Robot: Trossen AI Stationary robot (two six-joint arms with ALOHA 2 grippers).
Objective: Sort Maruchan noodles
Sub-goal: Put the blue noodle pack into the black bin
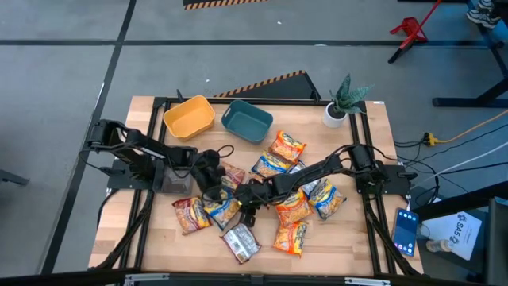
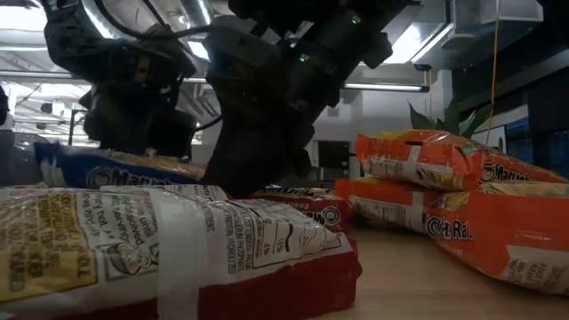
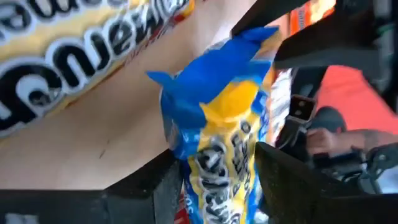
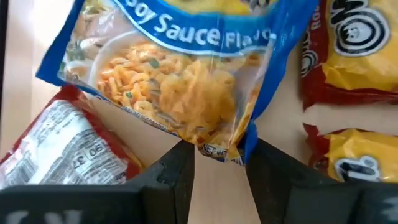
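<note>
A blue noodle packet [image 1: 223,208] [image 3: 217,106] [image 4: 168,68] sits at the table's middle, with both grippers on it. My left gripper [image 1: 214,187] [image 3: 217,186] reaches in from the left and has the packet between its fingers. My right gripper [image 1: 243,199] [image 4: 221,163] reaches in from the right and is shut on the packet's edge. Around them lie more Maruchan noodles: orange packets [image 1: 294,208] [image 1: 287,147], a maroon one [image 1: 190,214] and a silver-backed one [image 1: 240,242]. In the low view both dark hands [image 2: 258,133] hang over the pile. My left gripper has the blue packet's body [image 3: 205,168] between its two fingers, one on each side; the packet fills the gap. The packet's crimped end [image 3: 186,93] sticks out beyond the fingertips, above the wood. My right gripper pinches the packet's crimped edge [image 4: 217,148] between its two fingertips, coming slanting down from the table's right. The printed face spreads out beyond the fingers.
A yellow bin [image 1: 189,117] and a teal bin [image 1: 247,121] stand at the far side, left of centre. A potted plant [image 1: 341,103] stands at the far right corner and a phone [image 1: 406,230] lies off the right edge. Bare wood shows along the near edge.
</note>
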